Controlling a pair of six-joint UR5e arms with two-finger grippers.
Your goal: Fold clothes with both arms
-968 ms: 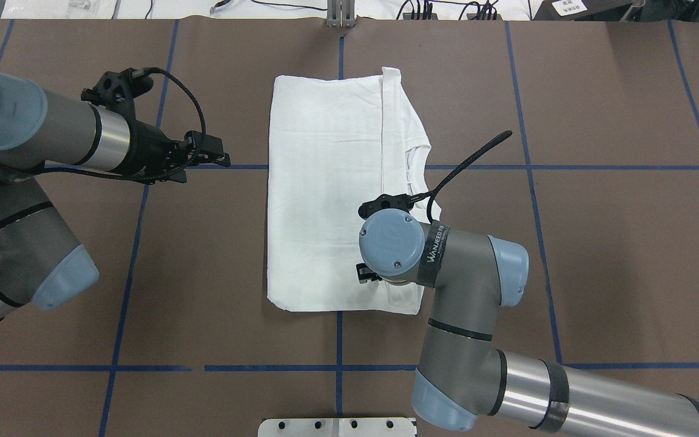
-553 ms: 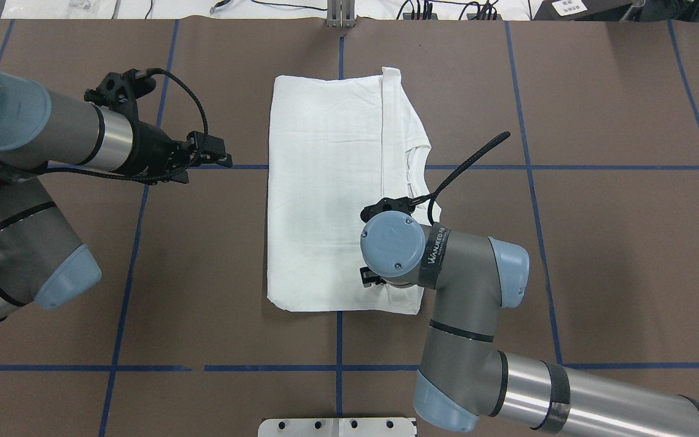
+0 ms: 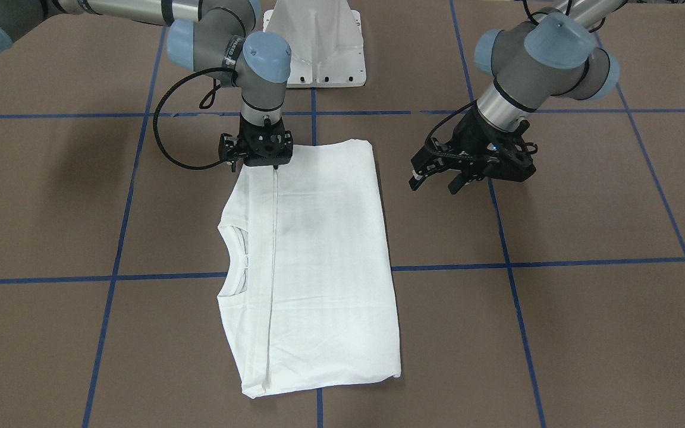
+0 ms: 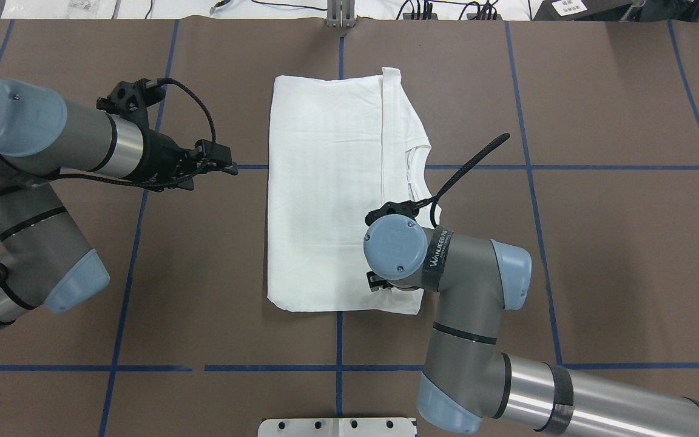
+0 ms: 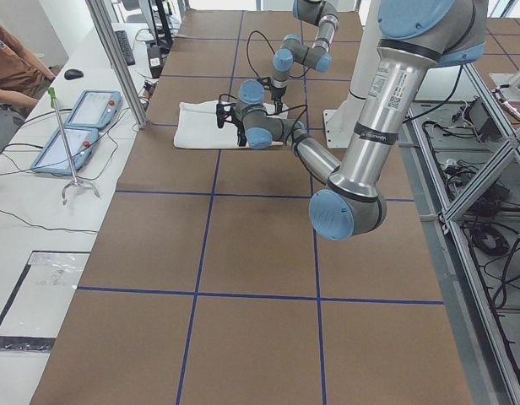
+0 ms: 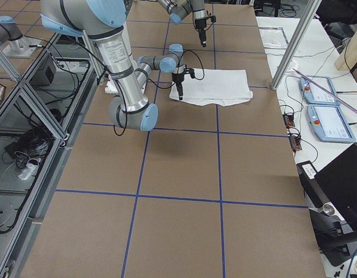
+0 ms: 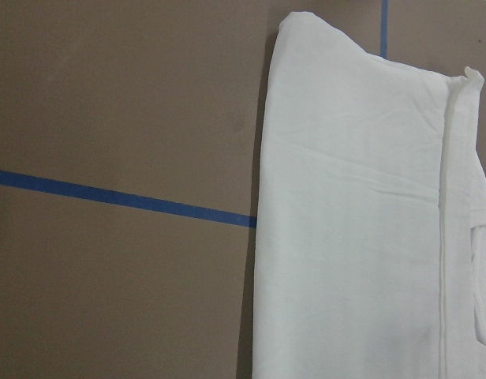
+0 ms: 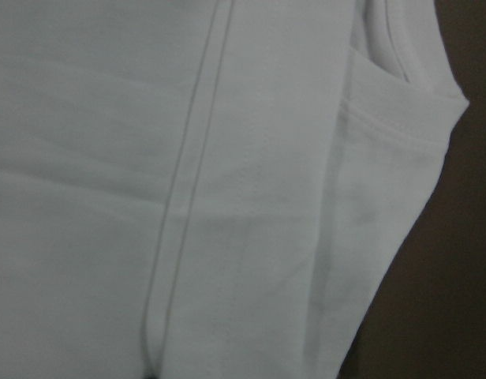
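You've got one white shirt (image 3: 319, 255), folded flat, collar showing. Left gripper (image 3: 436, 180) beside it, jaws apart; right gripper (image 3: 265, 161) over it, can't tell.

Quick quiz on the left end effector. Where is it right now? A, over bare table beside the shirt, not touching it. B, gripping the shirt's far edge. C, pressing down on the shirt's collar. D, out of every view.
A: in the front-facing view the left end effector hangs over the brown table, with a clear gap to the shirt.
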